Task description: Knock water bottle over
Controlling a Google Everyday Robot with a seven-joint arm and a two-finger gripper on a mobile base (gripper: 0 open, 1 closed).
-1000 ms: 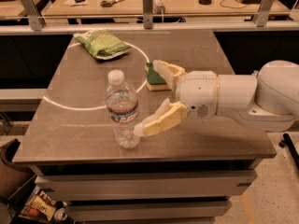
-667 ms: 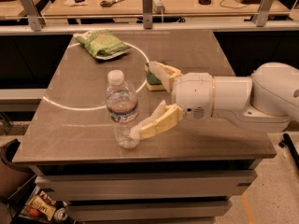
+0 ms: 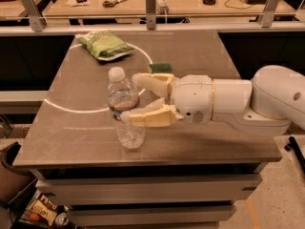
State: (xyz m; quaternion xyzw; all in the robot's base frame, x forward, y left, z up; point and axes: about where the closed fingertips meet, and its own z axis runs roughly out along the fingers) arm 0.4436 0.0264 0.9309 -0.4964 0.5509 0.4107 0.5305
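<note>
The water bottle (image 3: 125, 108) is starting to lean left near the front of the brown table (image 3: 71, 132). It is clear and ribbed, with a white cap and a red and white label band. My gripper (image 3: 131, 98) comes in from the right at label height, open. The far finger (image 3: 151, 82) is behind the bottle and the near finger (image 3: 148, 117) is in front of it, its tip against the bottle's side. The bottle sits between the two fingertips.
A green snack bag (image 3: 105, 45) lies at the table's back left. A green sponge (image 3: 160, 67) lies behind my gripper. A white curved line (image 3: 71, 109) runs across the tabletop. A counter with scissors (image 3: 116, 2) stands beyond the table.
My gripper has moved left toward the bottle; its fingers now straddle it. The bottle has been nudged back a little and is starting to lean left.
</note>
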